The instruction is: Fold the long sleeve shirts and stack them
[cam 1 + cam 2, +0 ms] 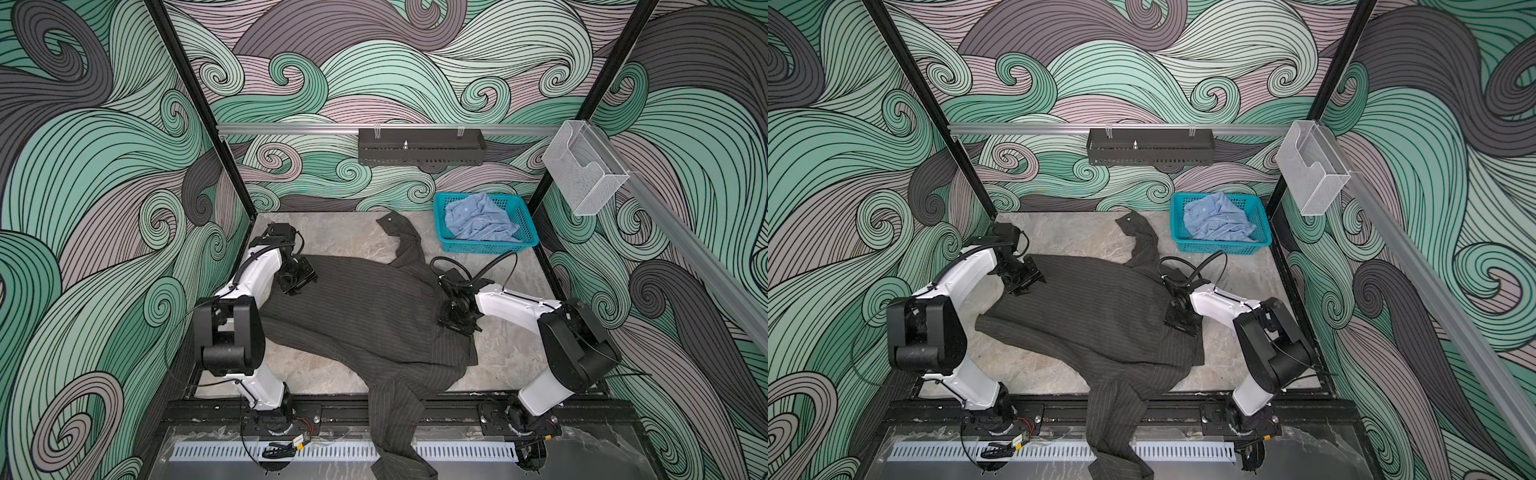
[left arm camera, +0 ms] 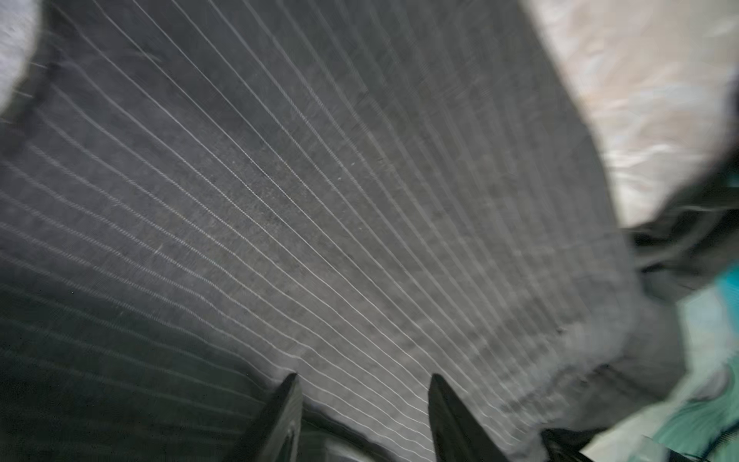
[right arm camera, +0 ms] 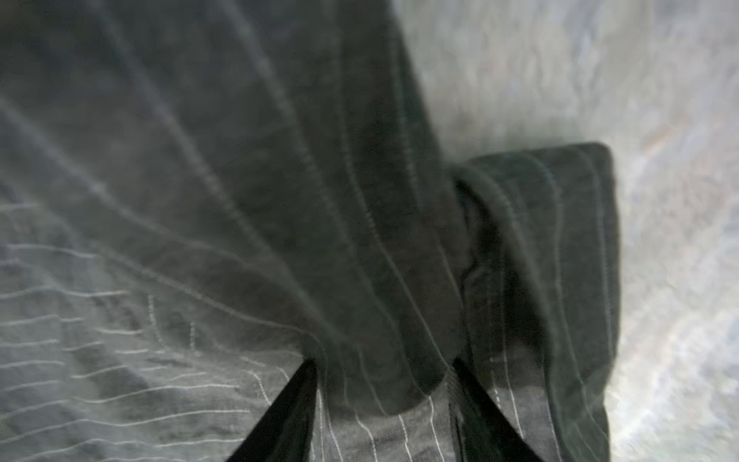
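The dark grey pinstriped long sleeve shirt (image 1: 365, 316) (image 1: 1092, 307) lies spread on the marble table. One sleeve (image 1: 395, 436) hangs over the front edge and the other (image 1: 401, 237) points to the back. My left gripper (image 1: 297, 282) (image 2: 364, 380) is at the shirt's far left corner, its jaws apart above the cloth. At the shirt's right edge, my right gripper (image 1: 457, 322) (image 3: 384, 362) has its jaws apart around a bunched fold. The light blue long sleeve shirt (image 1: 478, 222) (image 1: 1217, 220) lies crumpled in the basket.
The teal mesh basket (image 1: 490, 247) stands at the back right of the table. A black tray (image 1: 419, 147) hangs on the back rail and a silver-white wire mesh holder (image 1: 584, 174) on the right rail. A black rail (image 1: 332, 409) runs along the front edge.
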You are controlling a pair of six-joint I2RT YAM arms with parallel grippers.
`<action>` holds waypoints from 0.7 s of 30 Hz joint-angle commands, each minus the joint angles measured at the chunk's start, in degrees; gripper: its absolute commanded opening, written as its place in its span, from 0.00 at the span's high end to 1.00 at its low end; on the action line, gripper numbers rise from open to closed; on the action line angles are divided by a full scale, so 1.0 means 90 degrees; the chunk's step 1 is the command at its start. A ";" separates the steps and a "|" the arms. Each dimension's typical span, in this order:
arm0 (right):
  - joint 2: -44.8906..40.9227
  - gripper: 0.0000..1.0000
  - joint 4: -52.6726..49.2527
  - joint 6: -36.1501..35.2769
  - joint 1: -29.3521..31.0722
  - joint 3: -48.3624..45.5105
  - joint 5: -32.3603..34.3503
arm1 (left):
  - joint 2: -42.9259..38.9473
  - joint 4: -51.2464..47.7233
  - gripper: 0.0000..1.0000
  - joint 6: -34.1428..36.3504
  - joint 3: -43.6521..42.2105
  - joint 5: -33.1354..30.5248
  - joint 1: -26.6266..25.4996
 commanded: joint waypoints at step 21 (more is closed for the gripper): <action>0.2712 0.52 -0.1187 -0.1302 -0.1252 0.3915 0.0111 | 0.3498 -0.0211 0.39 -0.0789 0.2586 0.0755 0.0323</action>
